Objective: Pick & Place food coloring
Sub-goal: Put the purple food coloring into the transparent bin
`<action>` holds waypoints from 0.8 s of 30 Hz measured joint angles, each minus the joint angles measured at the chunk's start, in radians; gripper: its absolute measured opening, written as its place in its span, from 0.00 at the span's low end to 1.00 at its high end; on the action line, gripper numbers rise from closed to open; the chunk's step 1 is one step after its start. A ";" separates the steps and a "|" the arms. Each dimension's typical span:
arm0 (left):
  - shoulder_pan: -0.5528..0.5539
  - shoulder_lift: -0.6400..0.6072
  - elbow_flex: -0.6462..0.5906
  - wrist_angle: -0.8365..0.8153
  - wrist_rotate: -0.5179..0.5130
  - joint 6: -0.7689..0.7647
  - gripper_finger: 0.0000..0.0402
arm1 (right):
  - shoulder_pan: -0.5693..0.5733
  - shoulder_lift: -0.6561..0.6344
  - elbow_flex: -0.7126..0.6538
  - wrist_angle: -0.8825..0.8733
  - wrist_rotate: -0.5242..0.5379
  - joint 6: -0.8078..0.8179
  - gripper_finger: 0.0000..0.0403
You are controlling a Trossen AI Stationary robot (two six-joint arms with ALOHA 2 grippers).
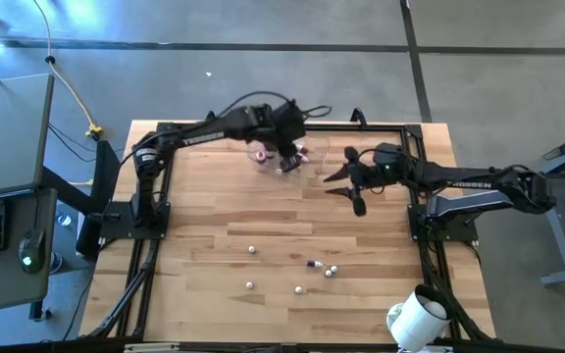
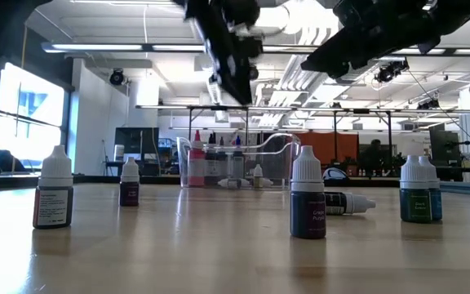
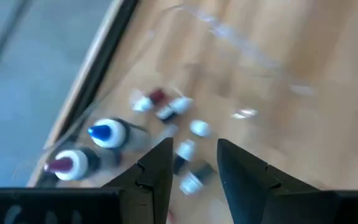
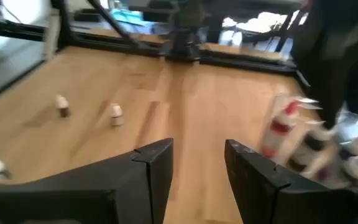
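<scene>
Several tiny white-capped food coloring bottles (image 1: 314, 263) stand or lie loose on the table's near half; in the low view one stands at the left (image 2: 55, 189) and one lies on its side (image 2: 349, 202). More bottles (image 3: 107, 134) sit inside a clear plastic tub (image 2: 280, 163) at the far middle. My left gripper (image 3: 194, 155) hangs open and empty just above the tub (image 1: 310, 147), fingers pointing down. My right gripper (image 1: 345, 188) is open and empty, raised above the table to the right of the tub (image 4: 316, 143).
A big white cylinder (image 1: 415, 316) lies at the near right corner. A black frame (image 1: 415, 211) runs around the work area along the table's sides. The wood between the tub and the loose bottles is bare.
</scene>
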 joint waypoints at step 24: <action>-0.409 -0.521 -0.610 -0.007 -0.384 -0.457 0.30 | 0.512 0.469 0.235 -0.215 0.177 0.312 0.34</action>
